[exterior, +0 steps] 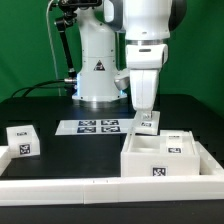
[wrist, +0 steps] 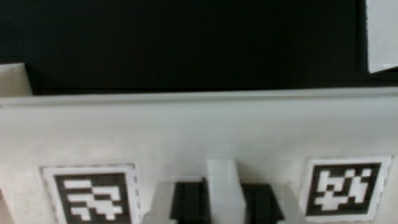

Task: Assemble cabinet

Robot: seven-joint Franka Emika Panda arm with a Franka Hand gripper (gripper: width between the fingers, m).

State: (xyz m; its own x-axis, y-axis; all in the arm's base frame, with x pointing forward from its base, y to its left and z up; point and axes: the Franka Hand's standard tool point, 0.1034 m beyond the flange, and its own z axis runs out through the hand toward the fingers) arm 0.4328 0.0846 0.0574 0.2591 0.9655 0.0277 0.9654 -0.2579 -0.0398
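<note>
White panel (exterior: pixel 165 158) has a thin upright edge pinched between the gripper's (exterior: pixel 148 120) nearly closed fingers (wrist: pixel 185 203), with bare black table (exterior: pixel 62 158) open toward the small cube (exterior: pixel 22 138) well apart.

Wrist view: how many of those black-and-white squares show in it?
2. Both are on the panel: one tag and the other tag flank the gripper. More may lie outside the frame.
</note>
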